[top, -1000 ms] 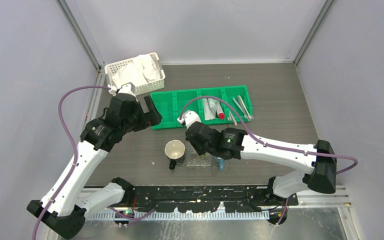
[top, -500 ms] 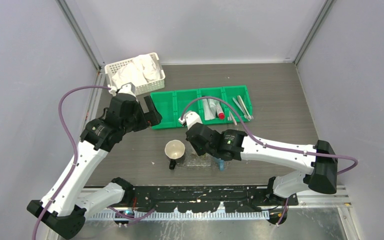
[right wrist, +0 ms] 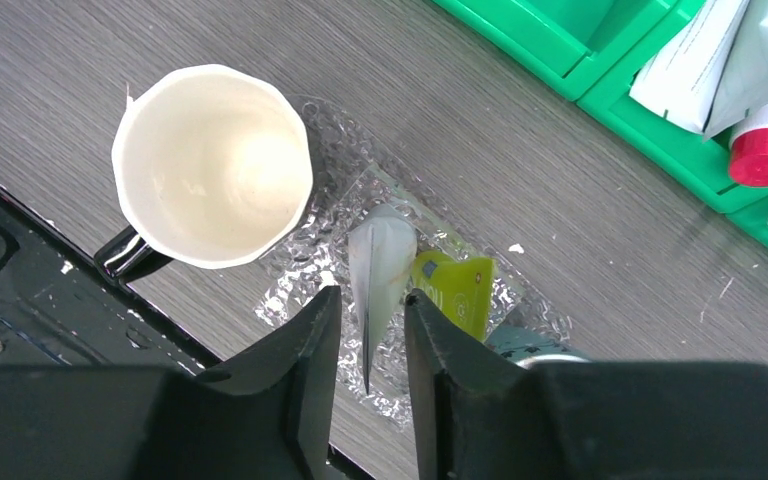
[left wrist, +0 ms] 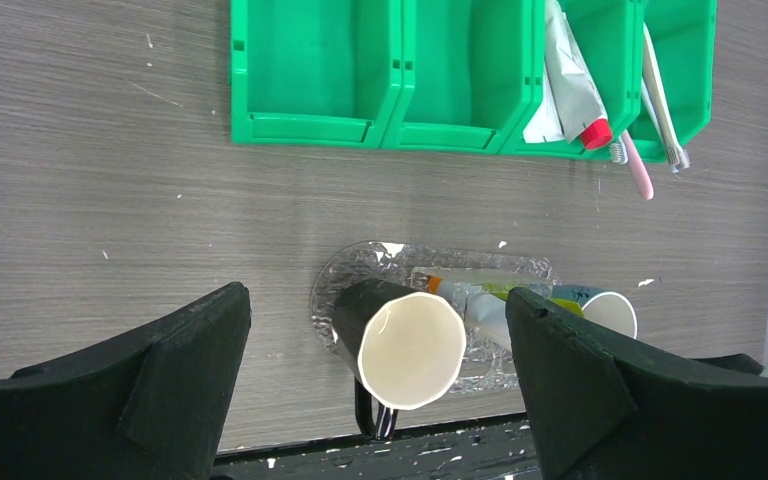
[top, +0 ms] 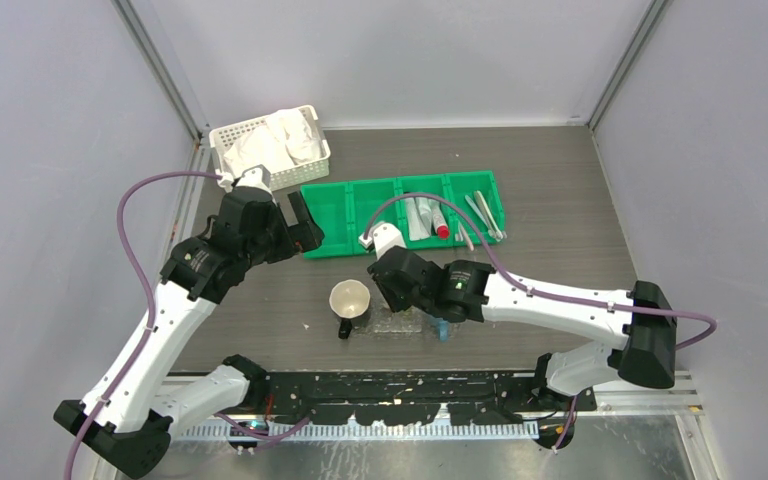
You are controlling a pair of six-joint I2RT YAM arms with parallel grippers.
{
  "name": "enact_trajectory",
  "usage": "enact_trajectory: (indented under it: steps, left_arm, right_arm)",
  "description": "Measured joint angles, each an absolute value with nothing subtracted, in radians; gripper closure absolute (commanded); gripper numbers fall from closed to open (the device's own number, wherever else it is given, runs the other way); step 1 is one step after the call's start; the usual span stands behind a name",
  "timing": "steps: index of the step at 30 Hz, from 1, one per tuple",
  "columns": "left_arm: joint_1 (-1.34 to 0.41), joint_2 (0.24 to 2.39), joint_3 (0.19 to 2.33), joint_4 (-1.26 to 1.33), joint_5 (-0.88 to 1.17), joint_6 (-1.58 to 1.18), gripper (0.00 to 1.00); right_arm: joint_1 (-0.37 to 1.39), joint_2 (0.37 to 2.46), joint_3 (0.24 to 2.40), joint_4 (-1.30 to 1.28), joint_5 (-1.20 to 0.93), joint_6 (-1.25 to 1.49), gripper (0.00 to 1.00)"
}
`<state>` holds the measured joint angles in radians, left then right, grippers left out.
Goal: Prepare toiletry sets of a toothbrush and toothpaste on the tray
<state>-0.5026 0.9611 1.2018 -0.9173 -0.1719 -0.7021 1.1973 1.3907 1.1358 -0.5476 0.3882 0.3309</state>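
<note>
From above, the tray (top: 401,326) lies near the front edge, with a mug (top: 349,298) at its left end and the bin (top: 326,214) behind.

Left wrist: the left gripper (left wrist: 375,300) is wide apart and holds nothing.

Right wrist: the right gripper (right wrist: 372,300) is a little apart around the flat end of the white tube (right wrist: 381,255). This tube stands on the tray beside the yellow-green tube (right wrist: 456,290).

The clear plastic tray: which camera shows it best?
The left wrist view: nearly the whole tray shows, its patterned rim plain beside the mug. The right wrist view is closer, but its own fingers hide the near edge. From the top, the right arm covers most of it.
</note>
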Motion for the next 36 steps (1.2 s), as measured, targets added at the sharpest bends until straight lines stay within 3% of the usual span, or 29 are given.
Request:
enact_trajectory:
  steps: [14,20,25,36]
  left_arm:
    - [-0.503,0.96,1.196,-0.916,-0.172,-0.702,0.0]
    - [-0.503,0.955,1.186,-0.916,-0.172,-0.702,0.0]
    - [-0.503,0.942,1.179,-0.915,-0.171,-0.702,0.0]
    - [-0.503,0.938,1.167,-0.91,-0.171,-0.699,0.0]
  right_arm:
    - [1.175,1.251,1.286,-0.656,0.442,0.333,0.55]
    - [0.879,1.186,1.233,-0.603,0.431,0.314,0.56]
    - [0.727,1.282,1.14,-0.536,0.386,0.286,0.6]
    - [0.709,1.557,1.105,-0.361,0.337,0.238,0.61]
